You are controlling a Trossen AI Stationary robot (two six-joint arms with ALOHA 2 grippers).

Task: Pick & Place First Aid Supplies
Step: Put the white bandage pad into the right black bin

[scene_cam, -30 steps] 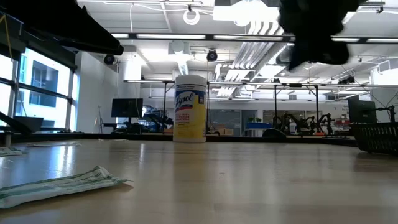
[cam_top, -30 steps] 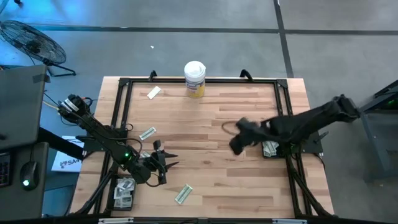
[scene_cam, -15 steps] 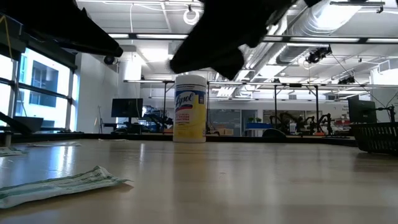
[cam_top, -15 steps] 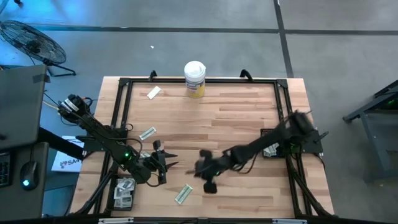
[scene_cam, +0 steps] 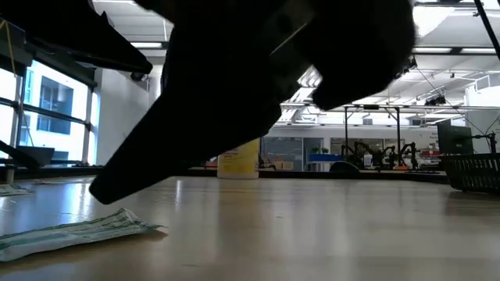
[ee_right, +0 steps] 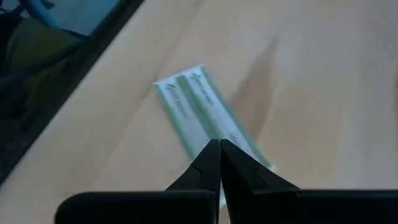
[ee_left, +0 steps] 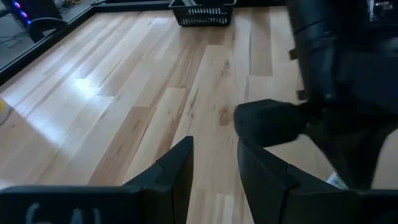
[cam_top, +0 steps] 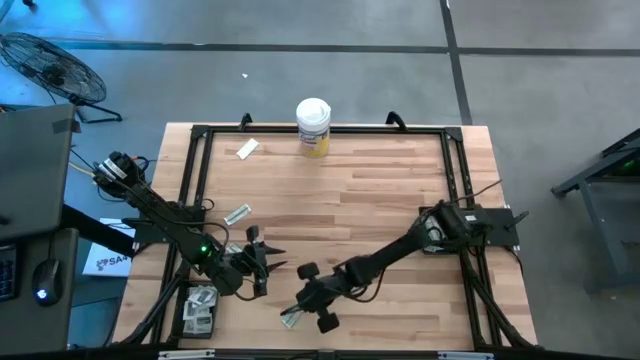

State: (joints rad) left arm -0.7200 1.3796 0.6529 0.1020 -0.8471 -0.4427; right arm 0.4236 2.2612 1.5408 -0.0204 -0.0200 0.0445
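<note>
Four loose packets (cam_top: 237,214), one canister (cam_top: 313,126).

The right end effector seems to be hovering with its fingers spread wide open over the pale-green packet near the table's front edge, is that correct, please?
Not quite: the right end effector does hover over the pale-green packet near the table's front edge, but its fingers are shut together, not spread. The right wrist view shows the two tips meeting.

— Where do your cameras sit?
— One hangs overhead, facing straight down on my table (cam_top: 330,190). One sits at tabletop level, facing the room. One rides each wrist, close to the wood.
— Any overlap?
— All show the tabletop.
</note>
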